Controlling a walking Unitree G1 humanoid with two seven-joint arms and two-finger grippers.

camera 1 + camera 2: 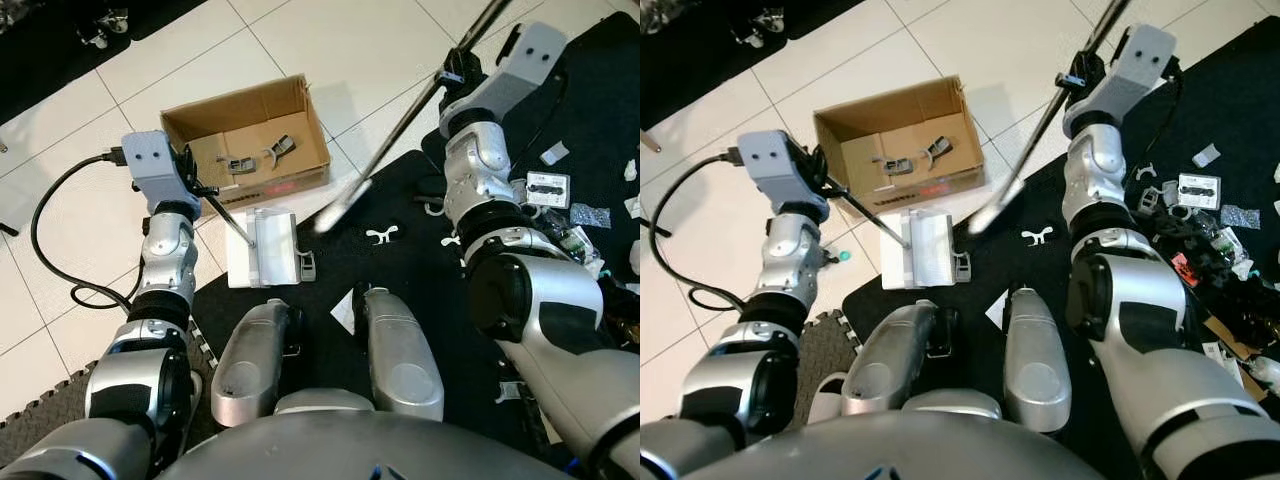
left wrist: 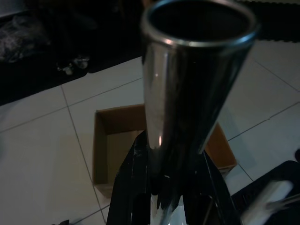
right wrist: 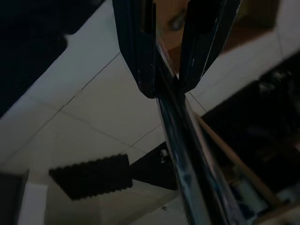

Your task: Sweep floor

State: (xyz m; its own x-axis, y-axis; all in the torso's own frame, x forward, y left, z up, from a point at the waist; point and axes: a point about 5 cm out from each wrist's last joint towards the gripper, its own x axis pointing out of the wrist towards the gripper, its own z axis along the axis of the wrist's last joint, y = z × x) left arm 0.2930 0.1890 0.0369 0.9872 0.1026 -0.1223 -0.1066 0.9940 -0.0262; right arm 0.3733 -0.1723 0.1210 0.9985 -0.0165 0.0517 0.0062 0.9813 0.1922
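The sweep is mid-stroke, by my reading: the broom [image 1: 345, 205] is carried in the air and its pale head is blurred, just beside the white dustpan [image 1: 262, 250], on the side toward the black mat [image 1: 400, 270]. The right hand [image 1: 452, 72] has its two black fingers closed around the broom's metal pole, well above the dustpan; the right wrist view shows the pole pinched between them. The left hand [image 1: 190, 172] is clamped on the dustpan's long chrome handle [image 2: 187, 93] — the tube runs straight out between its fingers in the left wrist view — and holds the pan flat on the floor where the white tiles meet the mat's edge.

The next move probably calls for lowering the broom head to the mat and drawing the nearest scrap, a small grey part [image 1: 379, 235] lying against the dustpan's edge on the mat, toward the pan's open lip while the left hand keeps the pan steady.

Just behind the dustpan sits an open cardboard box [image 1: 250, 140] with a couple of small grey parts inside (likely where sweepings get tipped). More litter lies well apart from the dustpan, beyond the right arm.

The broom itself is slim: a thin metal pole ending in a narrow, light-coloured head.
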